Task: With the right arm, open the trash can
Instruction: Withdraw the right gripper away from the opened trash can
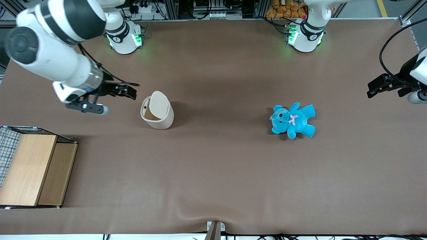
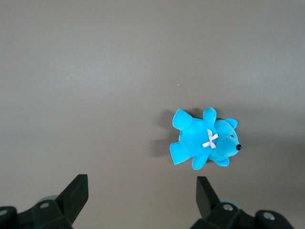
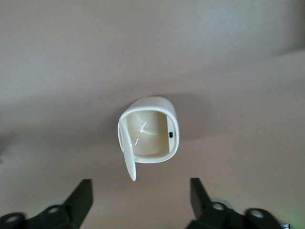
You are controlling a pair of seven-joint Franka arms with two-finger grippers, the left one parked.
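The cream-white trash can point(image 1: 157, 115) stands on the brown table with its lid point(image 1: 159, 104) swung up on edge, so the inside shows. In the right wrist view the trash can point(image 3: 151, 133) shows its hollow inside, with the lid point(image 3: 127, 160) standing on edge beside the opening. My right gripper point(image 1: 130, 92) hangs in the air beside the can, toward the working arm's end of the table, apart from it. Its fingers point(image 3: 82, 196) are spread wide and hold nothing.
A blue teddy point(image 1: 293, 120) lies toward the parked arm's end of the table; it also shows in the left wrist view point(image 2: 205, 143). A wooden box point(image 1: 35, 170) with a wire basket point(image 1: 8, 140) stands at the working arm's end, nearer the front camera.
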